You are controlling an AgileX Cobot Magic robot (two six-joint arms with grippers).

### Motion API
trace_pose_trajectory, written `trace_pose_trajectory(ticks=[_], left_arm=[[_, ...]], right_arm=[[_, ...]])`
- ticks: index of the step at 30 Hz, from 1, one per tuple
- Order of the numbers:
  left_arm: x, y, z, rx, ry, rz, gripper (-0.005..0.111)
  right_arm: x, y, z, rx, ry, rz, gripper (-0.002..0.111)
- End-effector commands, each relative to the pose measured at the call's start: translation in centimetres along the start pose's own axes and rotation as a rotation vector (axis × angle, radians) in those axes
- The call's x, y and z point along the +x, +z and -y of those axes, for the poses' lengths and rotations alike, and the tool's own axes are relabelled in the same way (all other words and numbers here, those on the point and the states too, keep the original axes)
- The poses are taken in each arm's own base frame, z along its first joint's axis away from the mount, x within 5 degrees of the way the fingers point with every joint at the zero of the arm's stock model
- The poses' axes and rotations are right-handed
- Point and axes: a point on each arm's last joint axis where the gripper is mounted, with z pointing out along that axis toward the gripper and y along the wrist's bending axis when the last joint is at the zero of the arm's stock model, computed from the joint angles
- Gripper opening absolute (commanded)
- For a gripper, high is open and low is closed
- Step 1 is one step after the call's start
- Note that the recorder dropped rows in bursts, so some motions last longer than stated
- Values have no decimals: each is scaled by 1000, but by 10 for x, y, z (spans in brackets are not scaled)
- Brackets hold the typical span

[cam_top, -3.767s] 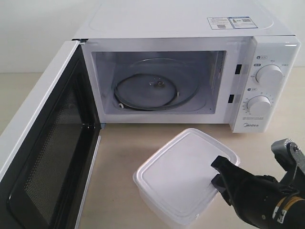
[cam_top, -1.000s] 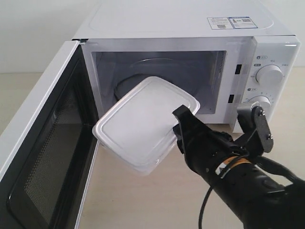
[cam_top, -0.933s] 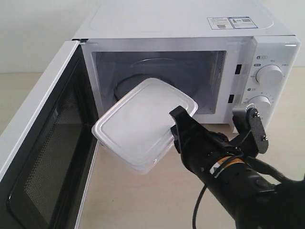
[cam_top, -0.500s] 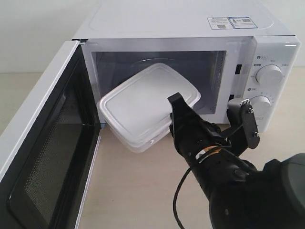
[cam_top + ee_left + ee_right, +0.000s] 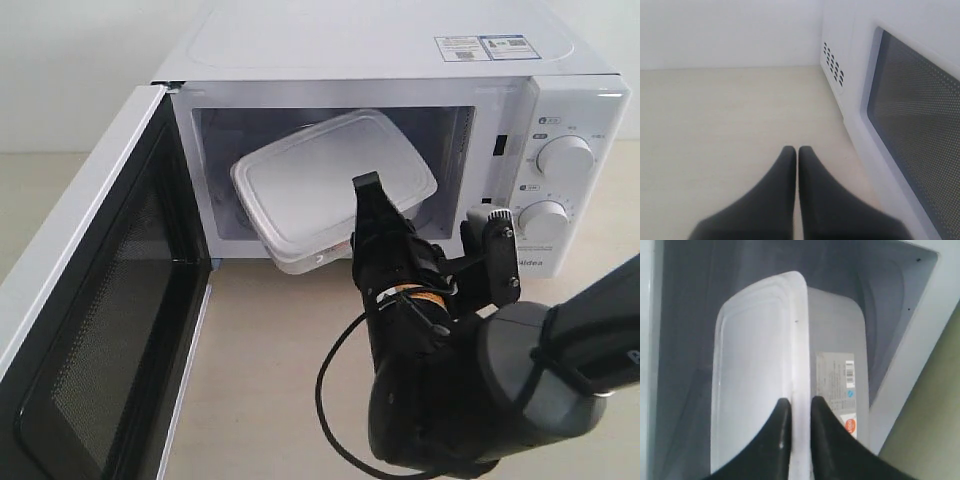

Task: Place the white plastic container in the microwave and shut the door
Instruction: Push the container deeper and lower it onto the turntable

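The white plastic container (image 5: 325, 180) hangs tilted, partly inside the open microwave (image 5: 400, 60) cavity, above its floor. My right gripper (image 5: 362, 215) is shut on the container's rim; in the right wrist view the two black fingers (image 5: 781, 440) pinch the lid edge of the container (image 5: 755, 370), whose label faces the cavity wall. The door (image 5: 90, 330) stands wide open at the left, mesh inner face showing. My left gripper (image 5: 797, 152) is shut on nothing, low over the table beside the door's outer window (image 5: 915, 120). The turntable is hidden behind the container.
Two round knobs (image 5: 563, 157) sit on the microwave's right panel. Light wooden tabletop (image 5: 270, 380) stretches in front of the oven. My right arm's bulky black body (image 5: 470, 380) fills the lower right of the exterior view.
The right gripper has carried the container up off the table and forward into the microwave opening, moving deeper over the last second. The door and left gripper show no movement.
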Motion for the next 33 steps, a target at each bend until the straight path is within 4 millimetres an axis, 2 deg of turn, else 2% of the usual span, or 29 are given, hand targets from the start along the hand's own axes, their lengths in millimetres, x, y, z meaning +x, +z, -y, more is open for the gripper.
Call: trace_pose_trajectory(ticks=[1, 11, 19, 27, 33], left_arm=[[1, 0, 0, 0, -12, 0, 4], [1, 0, 0, 0, -12, 2, 4], [1, 0, 0, 0, -12, 2, 4], [1, 0, 0, 0, -12, 2, 4], [1, 0, 0, 0, -12, 0, 4]], right_arm=[[1, 11, -4, -19, 9, 57, 0], [12, 35, -5, -24, 46, 74, 0], [8, 45, -7, -18, 64, 96, 0], [20, 55, -5, -16, 75, 84, 0], [17, 57, -5, -28, 55, 98, 0]])
